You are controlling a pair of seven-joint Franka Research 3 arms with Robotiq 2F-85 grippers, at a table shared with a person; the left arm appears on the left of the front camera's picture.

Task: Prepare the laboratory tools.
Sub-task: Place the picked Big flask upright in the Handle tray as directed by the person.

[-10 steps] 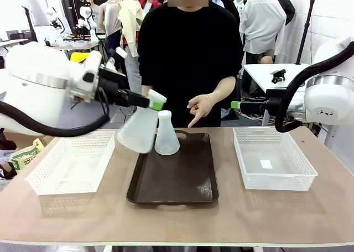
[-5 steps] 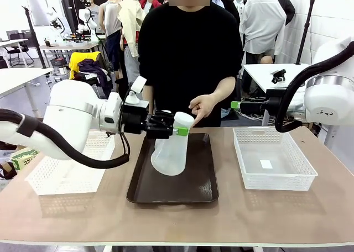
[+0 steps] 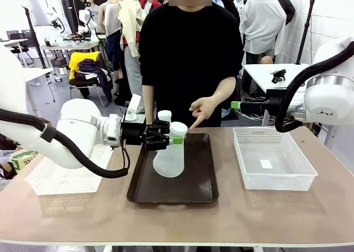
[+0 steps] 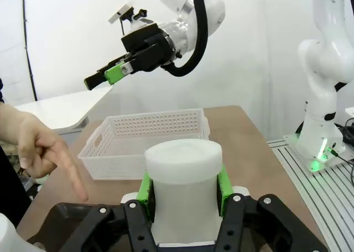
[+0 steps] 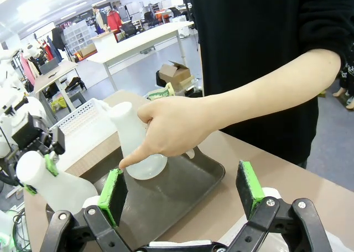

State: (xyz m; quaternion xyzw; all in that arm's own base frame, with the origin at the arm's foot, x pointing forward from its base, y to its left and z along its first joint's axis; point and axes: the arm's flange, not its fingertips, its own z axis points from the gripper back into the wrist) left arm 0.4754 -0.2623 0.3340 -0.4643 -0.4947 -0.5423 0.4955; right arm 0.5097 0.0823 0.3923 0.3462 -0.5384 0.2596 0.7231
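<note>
Front view: left gripper (image 3: 172, 136) is clamped on the neck of a frosted conical flask (image 3: 168, 159), its fingers coming in sideways from the left arm. The held flask sits with its wide base low over the dark brown tray (image 3: 188, 191); whether the base touches the tray cannot be told. Just behind the gripper, the neck of a second flask (image 3: 164, 116) rises above the fingers, its body hidden by the held one. To the right of the gripper, the person's hand (image 3: 202, 109) points one finger down toward the tray. A white mesh basket (image 3: 47, 177) lies under the left arm, well left of the gripper. The right gripper (image 3: 237, 105) hangs above the far side of the table, well apart from both flasks, above another white mesh basket (image 3: 301, 169).

Left wrist view: green pads (image 4: 146, 187) press both sides of the held flask's neck. Beyond it lies the right-hand basket, with the right gripper above it.

Right wrist view: the right gripper's jaws stand wide apart with nothing between them. Ahead, the second flask stands upright on the tray, the person's hand in front of it with a finger pointing down. Far left, the left gripper holds the other flask tilted.
</note>
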